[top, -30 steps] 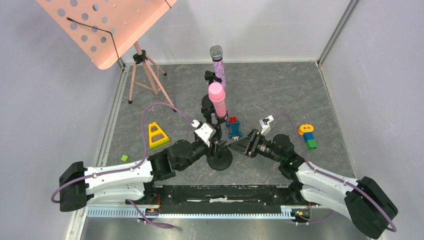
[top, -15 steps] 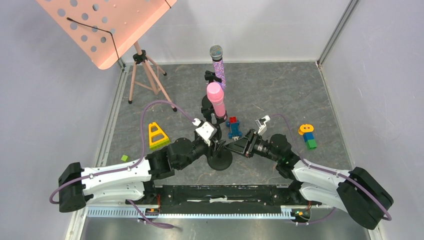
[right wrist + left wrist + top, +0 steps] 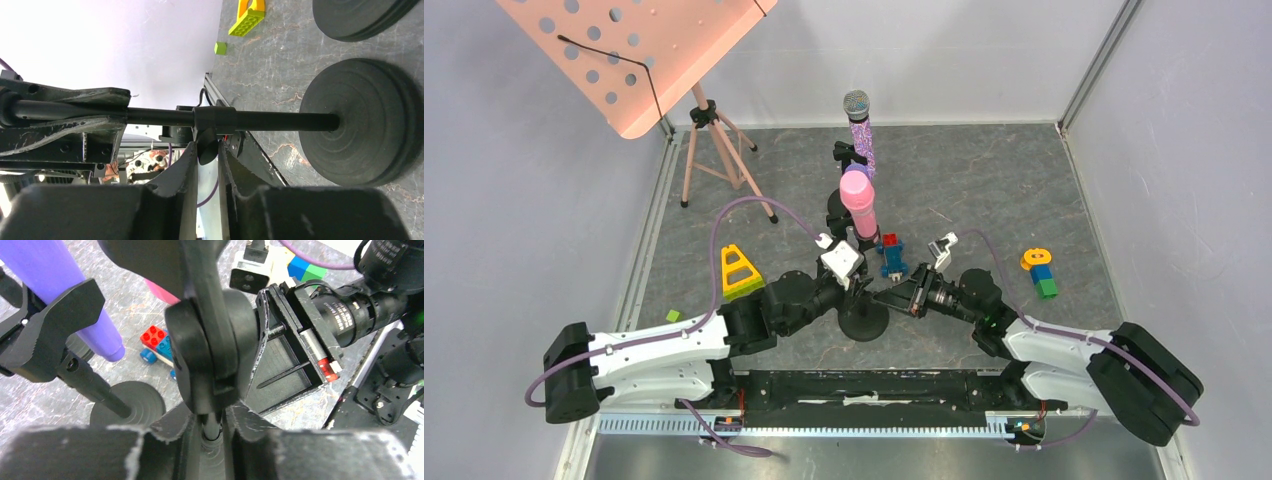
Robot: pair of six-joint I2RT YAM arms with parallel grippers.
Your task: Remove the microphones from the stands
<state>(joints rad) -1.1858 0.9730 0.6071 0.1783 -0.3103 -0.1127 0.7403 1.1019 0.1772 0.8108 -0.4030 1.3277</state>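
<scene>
Left gripper jaws pinch stand pole below pink mic; right gripper jaws apparently nip pole's collar knob.

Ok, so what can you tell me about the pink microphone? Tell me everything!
The pink microphone is smooth pink all over, like plastic, with a rounded head and a body narrowing downward. It stands almost upright, head up, its lower end in the black clip of the stand, nearer the arms than the purple microphone. As far as shows, only that clip touches it. The left gripper and right gripper have their jaws shut lower down, on the stand's pole.
</scene>
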